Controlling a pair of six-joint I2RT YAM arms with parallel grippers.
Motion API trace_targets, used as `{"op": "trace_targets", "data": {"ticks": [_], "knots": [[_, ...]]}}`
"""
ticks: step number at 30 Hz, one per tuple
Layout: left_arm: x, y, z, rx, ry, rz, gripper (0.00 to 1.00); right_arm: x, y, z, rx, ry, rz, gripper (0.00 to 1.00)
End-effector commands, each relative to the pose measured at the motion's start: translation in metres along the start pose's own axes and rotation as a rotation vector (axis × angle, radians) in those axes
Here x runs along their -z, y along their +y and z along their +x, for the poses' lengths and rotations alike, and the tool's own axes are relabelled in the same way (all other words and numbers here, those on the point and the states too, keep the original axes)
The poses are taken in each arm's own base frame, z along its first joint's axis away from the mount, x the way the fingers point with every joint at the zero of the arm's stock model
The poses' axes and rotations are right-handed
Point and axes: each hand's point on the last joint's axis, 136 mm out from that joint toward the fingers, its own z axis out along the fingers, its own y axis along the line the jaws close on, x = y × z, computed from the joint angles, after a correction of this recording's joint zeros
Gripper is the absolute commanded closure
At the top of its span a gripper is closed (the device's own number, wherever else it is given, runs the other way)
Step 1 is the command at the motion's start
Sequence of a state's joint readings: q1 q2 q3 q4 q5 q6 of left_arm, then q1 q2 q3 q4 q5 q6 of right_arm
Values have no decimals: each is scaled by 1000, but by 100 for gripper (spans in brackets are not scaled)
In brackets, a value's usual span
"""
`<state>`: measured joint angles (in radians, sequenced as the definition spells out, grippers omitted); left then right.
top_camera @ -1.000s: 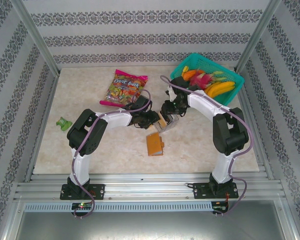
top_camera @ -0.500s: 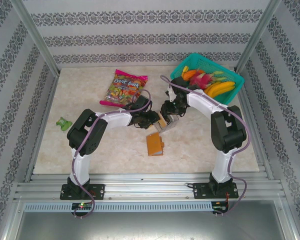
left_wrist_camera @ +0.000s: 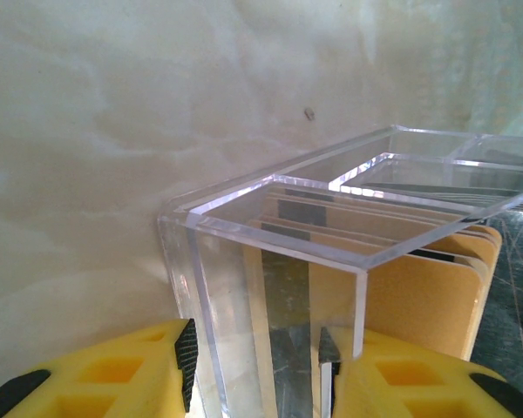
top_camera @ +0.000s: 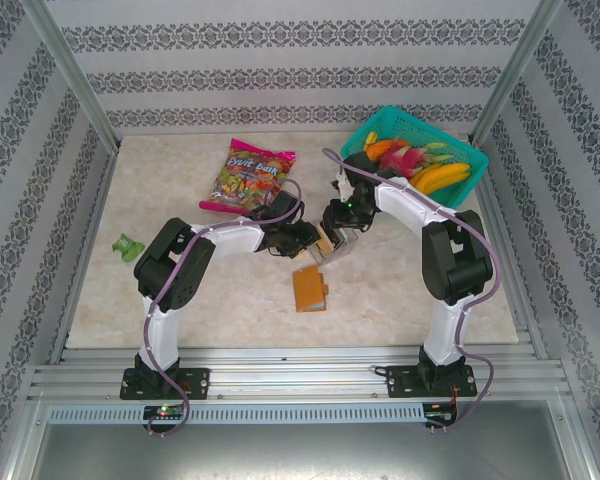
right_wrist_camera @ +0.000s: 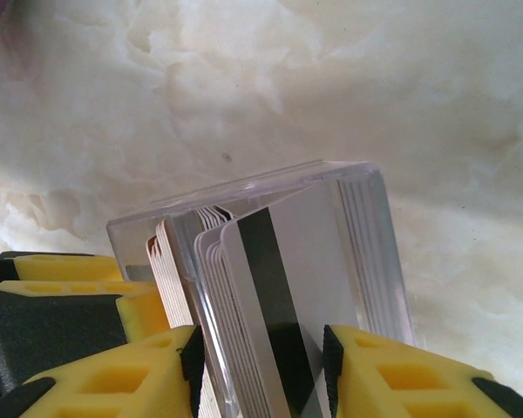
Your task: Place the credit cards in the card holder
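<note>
- Top external view: the card holder (top_camera: 310,288) lies flat on the table (top_camera: 410,300), orange-brown side up. It is near of the spot at mid-table where the two arms meet, and apart from both grippers.
- Just beyond it, a clear tray (top_camera: 332,247) sits between the two grippers, one arm reaching in from the left and the other from the far right.
- Left wrist view: the left gripper (left_wrist_camera: 257,370) has its jaws partway open and closed on one end of the clear tray, with a yellow finger against each side wall.
- In that same view, tan credit cards (left_wrist_camera: 418,296) stand on edge inside the tray.
- Right wrist view: the right gripper (right_wrist_camera: 260,366) has its jaws about as far apart as the left one's and is at a bundle of the credit cards. A grey-silver card with a black stripe faces the camera. The bundle stands within the tray walls.
- A sweets bag (top_camera: 252,175) lies at the far left of the table.
- A green basket (top_camera: 477,163) of fruit sits in the far right corner.
- A small green object (top_camera: 130,246) rests at the left edge.
</note>
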<state>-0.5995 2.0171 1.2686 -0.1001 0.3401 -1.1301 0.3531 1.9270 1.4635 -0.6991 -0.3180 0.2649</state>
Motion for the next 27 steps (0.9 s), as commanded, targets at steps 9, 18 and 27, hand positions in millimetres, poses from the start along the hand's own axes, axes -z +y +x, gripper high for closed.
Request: {"op": "trace_targets", "data": {"ticks": [9,18,27], "knots": [[-10,25,-1,16,18,-77,56,23,18,-6,-9,-29,-90,59],[-10,25,-1,14,18,-76,56,22,17,-6,-12,-28,-84,61],[-10,26,0,16,20,-76,56,26,17,-7,-10,-36,-83,69]]}}
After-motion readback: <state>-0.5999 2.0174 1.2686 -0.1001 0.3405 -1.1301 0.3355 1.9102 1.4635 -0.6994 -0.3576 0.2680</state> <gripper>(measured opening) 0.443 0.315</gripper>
